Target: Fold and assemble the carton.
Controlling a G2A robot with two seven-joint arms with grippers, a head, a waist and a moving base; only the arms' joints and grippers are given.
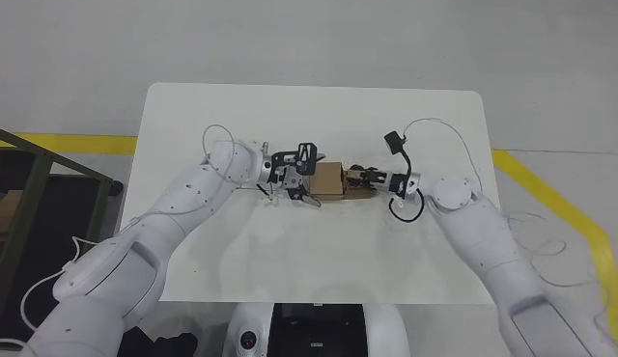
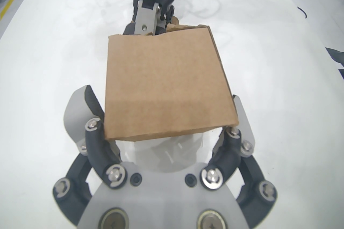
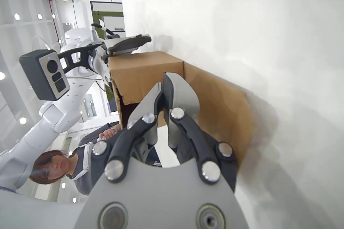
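- Near the middle of the table (image 1: pixel 241 260), the carton (image 1: pixel 328 178) is on its side as an opened-up tube, with one broad brown panel facing upward.
- At its 3 o'clock end the mouth is standing open, and one flap (image 3: pixel 215 106) is being left splayed outward along the tabletop.
- At 9 o'clock, the carton's end is being straddled by the left gripper (image 2: pixel 162 94). Its fingers (image 2: pixel 92 104) are spread wide and are being held beside the two side walls.
- At 3 o'clock, the right gripper (image 3: pixel 164 82) is being held at the open mouth with its fingers (image 3: pixel 180 95) pinched together. Whether a cardboard edge is being caught between them cannot be told.
- The step in hand is judged to be the folding-in of the flaps at the 3 o'clock end, so the assembly is judged to be partly done.
- For a clean fold, the tube should be kept square by the left gripper, with only enough squeeze that the walls are not being bowed.
- The flap should be pushed close to its crease rather than at its free edge, with the closed fingertips being used as a blunt pusher.
- The push toward 9 o'clock should be met by the left arm, so that the carton is not being slid across the table.
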